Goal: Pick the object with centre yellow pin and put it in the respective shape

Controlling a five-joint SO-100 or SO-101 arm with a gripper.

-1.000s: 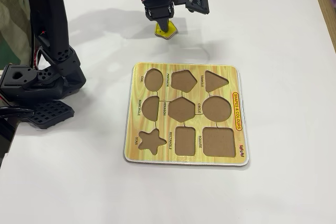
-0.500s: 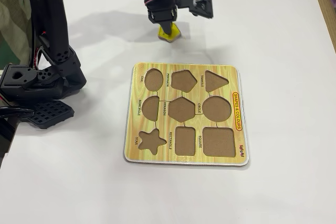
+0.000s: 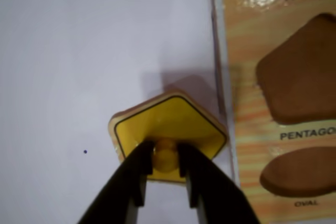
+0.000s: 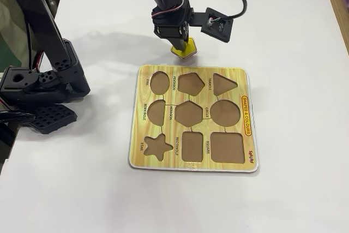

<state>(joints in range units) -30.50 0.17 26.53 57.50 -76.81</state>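
**Pentagon piece gripped by its peg, just short of the board**

Pentagon piece (image 3: 167,132), yellow with a dark outline, is held by the gripper (image 3: 166,157), whose two dark fingers are nearly closed around the small yellow centre peg (image 3: 166,156). In the wrist view the piece casts a shadow on the white table (image 3: 79,51) beside it, so it looks lifted or tipped rather than lying flat; I cannot tell how far clear of the surface it is.

Taking the puzzle board (image 4: 248,159) as the landmark: in the fixed view the piece (image 4: 184,48) hangs just beyond the board's far edge, roughly in line with the pentagon recess (image 4: 191,83), which lies in the board's far row between the oval and triangle recesses. All nine recesses appear empty.

The coming move turns on that one relation. The recess sits a short way from the piece, across the board's edge, towards the camera in the fixed view. In the wrist view the piece's point aims up the frame and the recess (image 3: 299,72) points nearly the same way, so little turning about the peg seems needed before it can seat.
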